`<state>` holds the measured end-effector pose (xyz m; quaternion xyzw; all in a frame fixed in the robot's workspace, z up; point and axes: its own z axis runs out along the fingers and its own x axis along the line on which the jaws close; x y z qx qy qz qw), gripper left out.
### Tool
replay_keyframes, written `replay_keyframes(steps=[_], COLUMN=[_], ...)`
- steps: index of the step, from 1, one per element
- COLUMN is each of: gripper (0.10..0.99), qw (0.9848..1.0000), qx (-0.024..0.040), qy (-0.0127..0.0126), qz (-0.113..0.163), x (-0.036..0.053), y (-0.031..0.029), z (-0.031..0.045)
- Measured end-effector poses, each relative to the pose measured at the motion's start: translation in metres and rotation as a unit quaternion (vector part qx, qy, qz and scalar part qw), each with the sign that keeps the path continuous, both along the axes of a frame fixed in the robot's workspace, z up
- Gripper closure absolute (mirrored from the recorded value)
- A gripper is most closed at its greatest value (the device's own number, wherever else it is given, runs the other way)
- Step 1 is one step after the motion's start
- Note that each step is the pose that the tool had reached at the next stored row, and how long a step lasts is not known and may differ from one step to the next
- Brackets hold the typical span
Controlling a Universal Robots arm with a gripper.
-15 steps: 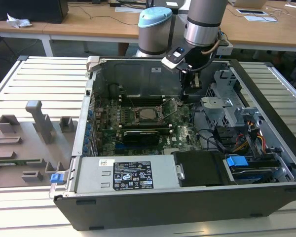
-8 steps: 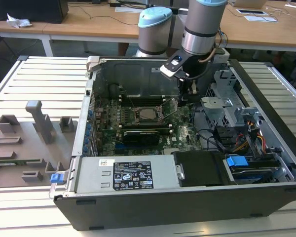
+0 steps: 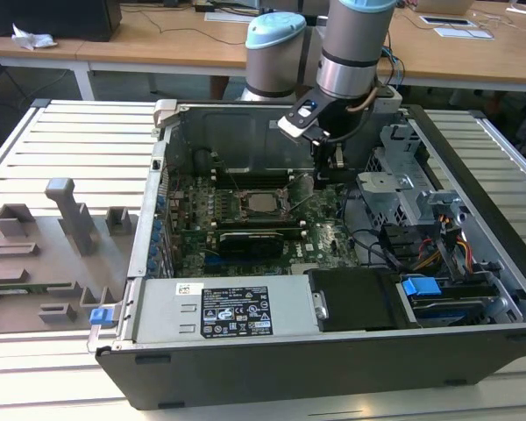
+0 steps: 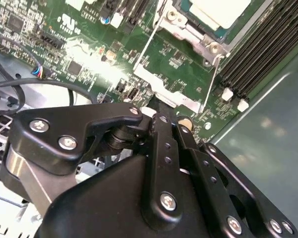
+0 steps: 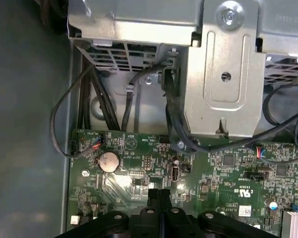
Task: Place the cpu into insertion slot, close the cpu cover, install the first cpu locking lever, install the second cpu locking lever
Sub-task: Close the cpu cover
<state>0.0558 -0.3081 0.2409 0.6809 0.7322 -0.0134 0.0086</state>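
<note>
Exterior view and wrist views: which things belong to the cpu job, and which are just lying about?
Job in hand:
cpu
cpu cover
locking lever
gripper, shut, over the board

Lying about:
grey fixture board
power supply
coin battery

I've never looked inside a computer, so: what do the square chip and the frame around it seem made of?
The cpu: likely a metal lid, matte silvery-grey with a soft sheen. The cpu cover: probably thin stamped sheet metal, bright silver, its edges and folds glinting in the second wrist view.
</note>
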Motion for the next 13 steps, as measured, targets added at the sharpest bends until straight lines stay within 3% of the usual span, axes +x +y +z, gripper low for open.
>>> replay_keyframes(steps=[7, 13], gripper=[0.980, 0.980], qw=[1.0000, 1.0000], qx=[0.0000, 0.0001], qy=[-0.0001, -0.0002], qz=[0.000, 0.000], x=[-0.0181, -0.0262], y=[0.0000, 0.0000], z=[0.0000, -0.0001])
